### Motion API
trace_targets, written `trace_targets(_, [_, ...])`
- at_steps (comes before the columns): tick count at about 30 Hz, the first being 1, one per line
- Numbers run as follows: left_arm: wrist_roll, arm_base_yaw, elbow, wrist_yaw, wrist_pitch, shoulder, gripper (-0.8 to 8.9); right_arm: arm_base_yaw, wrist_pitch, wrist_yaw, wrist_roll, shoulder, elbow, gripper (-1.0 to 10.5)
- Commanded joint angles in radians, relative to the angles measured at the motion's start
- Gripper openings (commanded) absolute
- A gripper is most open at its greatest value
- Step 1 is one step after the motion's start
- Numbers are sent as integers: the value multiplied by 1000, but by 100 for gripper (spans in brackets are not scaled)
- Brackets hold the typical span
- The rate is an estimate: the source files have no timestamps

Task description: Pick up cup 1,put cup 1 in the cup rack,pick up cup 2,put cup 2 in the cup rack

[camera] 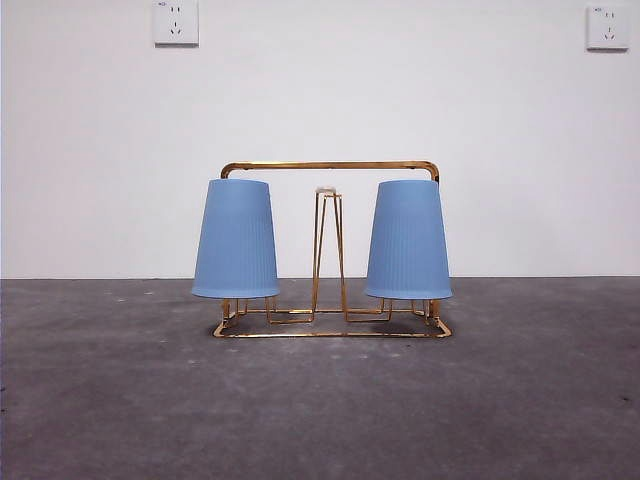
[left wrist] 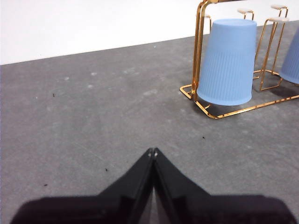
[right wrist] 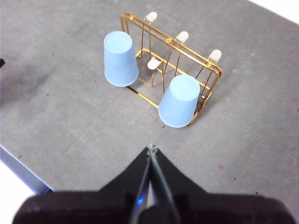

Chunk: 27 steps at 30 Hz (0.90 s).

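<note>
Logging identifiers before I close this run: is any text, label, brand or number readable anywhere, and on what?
None readable.
Blue cups: ribbed, no print.
Cup rack: bare gold wire.
Wall sockets: only slots, plus a tiny mark on the right one, too small to read.

Dark grey table (camera: 120, 400), gold cup rack (camera: 330, 325) standing on it

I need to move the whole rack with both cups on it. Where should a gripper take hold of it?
Grip the cup rack at the middle of its top handle bar, coming straight down. That bar lies bare between the two upturned blue cups, roughly over the base's centre.
</note>
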Motion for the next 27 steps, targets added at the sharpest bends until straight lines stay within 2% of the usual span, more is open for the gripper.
trace_targets(1, [-10, 4, -10, -3, 8, 11, -3, 0, -23, 4, 8, 16, -8, 5])
trace_targets(7, [-10, 4, -10, -3, 8, 39, -4, 1, -23, 4, 3, 35, -8, 6])
trace_targets(11, [-10, 4, -10, -3, 8, 54, -3, -44, -21, 94, -33, 6, -8, 5])
trace_targets(13, [-10, 4, -10, -3, 8, 63, -3, -94, 26, 106, -56, -21, -8, 5])
trace_targets(14, [-10, 4, -10, -3, 8, 66, -3, -121, 63, 90, -59, -38, -9, 5])
trace_targets(17, [-10, 4, -10, -3, 8, 75, -4, -233, 240, -81, -63, -120, -68, 5])
trace_targets(18, [-10, 4, -10, -3, 8, 79, -3, -288, 317, -168, -61, -169, -122, 5])
trace_targets(21, [-10, 4, -10, -3, 8, 92, -3, -429, 497, -334, -61, -312, -318, 6])
trace_targets(23, [-10, 4, -10, -3, 8, 100, -3, -504, 597, -355, -61, -417, -466, 5])
trace_targets(25, [-10, 4, -10, -3, 8, 108, -3, -563, 691, -333, -71, -513, -617, 5])
trace_targets(27, [-10, 4, -10, -3, 8, 122, -3, -626, 835, -255, -96, -662, -844, 5])
